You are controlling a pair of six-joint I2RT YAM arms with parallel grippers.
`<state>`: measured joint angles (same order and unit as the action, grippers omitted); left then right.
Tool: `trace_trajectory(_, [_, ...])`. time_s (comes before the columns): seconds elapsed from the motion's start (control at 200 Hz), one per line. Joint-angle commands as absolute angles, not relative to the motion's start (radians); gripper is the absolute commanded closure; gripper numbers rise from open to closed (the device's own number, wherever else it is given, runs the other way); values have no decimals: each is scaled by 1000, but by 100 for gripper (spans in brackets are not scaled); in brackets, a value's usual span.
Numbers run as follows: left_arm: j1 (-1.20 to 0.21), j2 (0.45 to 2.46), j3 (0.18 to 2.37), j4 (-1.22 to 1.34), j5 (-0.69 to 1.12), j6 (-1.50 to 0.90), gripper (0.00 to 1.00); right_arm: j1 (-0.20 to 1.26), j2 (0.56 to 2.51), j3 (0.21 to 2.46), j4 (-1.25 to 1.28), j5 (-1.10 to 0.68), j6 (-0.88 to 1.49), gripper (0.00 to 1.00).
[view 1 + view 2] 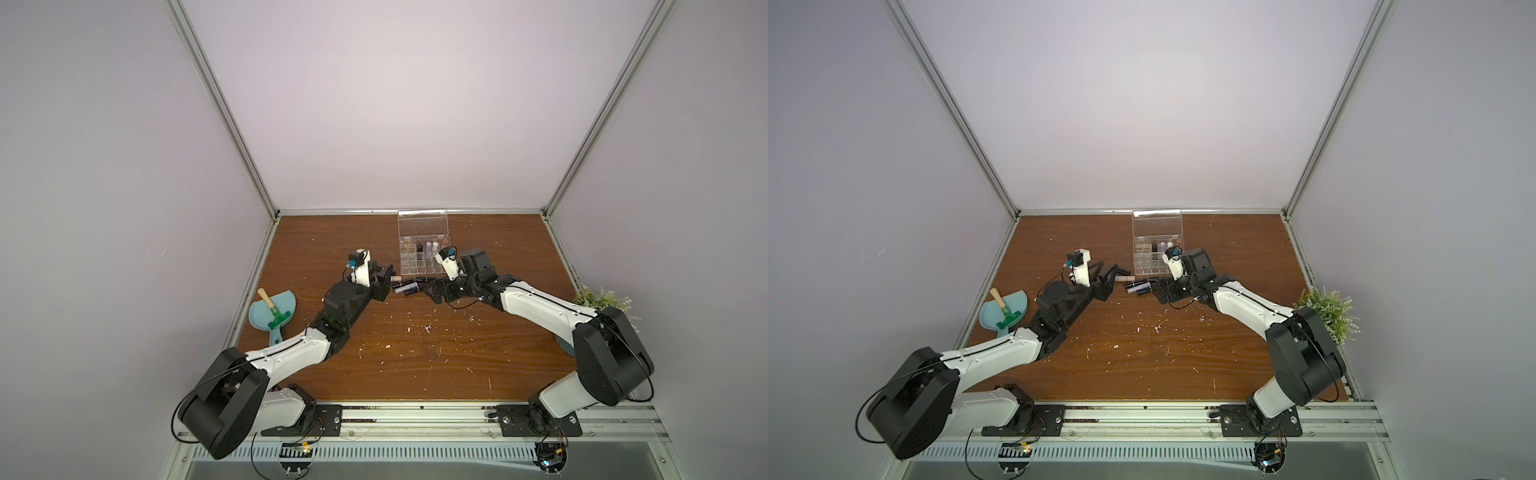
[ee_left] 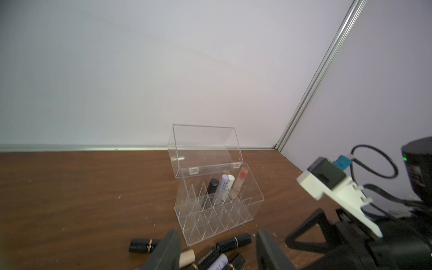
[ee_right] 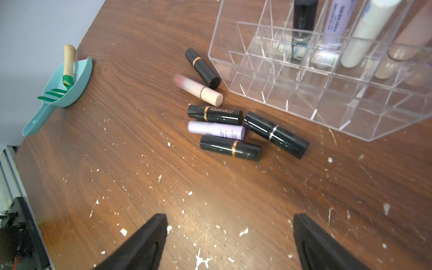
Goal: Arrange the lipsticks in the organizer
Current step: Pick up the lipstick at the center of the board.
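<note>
Looking down over my rig, I see a brown wood-grain desk (image 1: 415, 365) flecked with white crumbs. Both arms reach toward its far middle. A leafy green plant (image 1: 602, 299) sits at the right edge. At the left edge lies a teal dustpan (image 1: 272, 313) with a small green rake (image 1: 270, 309) resting in it.

The clear organizer (image 2: 253, 202) stands at the far middle, lid tipped up and back. Four lipsticks (image 2: 223, 187) stand in its far row, from left to right black, lilac, white and peach-pink.

The left end effector (image 1: 390, 280) is released, fingers apart, high at the left of a pile of tubes. The right end effector (image 3: 230, 217) is spread wide and empty, just right of that pile.

Six loose lipsticks (image 3: 216, 130) lie flat on the desk just near of the organizer, between the two end effectors: four black, one lilac, one peach.
</note>
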<state>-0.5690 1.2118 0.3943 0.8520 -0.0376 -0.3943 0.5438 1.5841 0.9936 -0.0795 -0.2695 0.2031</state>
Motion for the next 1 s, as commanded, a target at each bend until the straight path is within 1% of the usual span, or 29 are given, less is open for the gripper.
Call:
trace_trajectory(0.0, [-565, 1126, 326, 881, -67, -471, 45, 586, 1628, 1077, -107, -299, 163, 12])
trace_trajectory(0.235, [-563, 976, 213, 888, -150, -482, 47, 668, 1798, 1263, -191, -276, 107, 14])
trace_trajectory(0.425, [-554, 974, 201, 877, -170, -479, 47, 678, 1885, 1335, -235, -258, 82, 14])
trace_trajectory(0.63, [-549, 982, 201, 882, -166, -476, 47, 680, 1926, 1352, -256, -196, 66, 13])
trace_trajectory(0.991, [-549, 984, 201, 884, -156, -480, 47, 679, 1936, 1365, -242, -185, 55, 13])
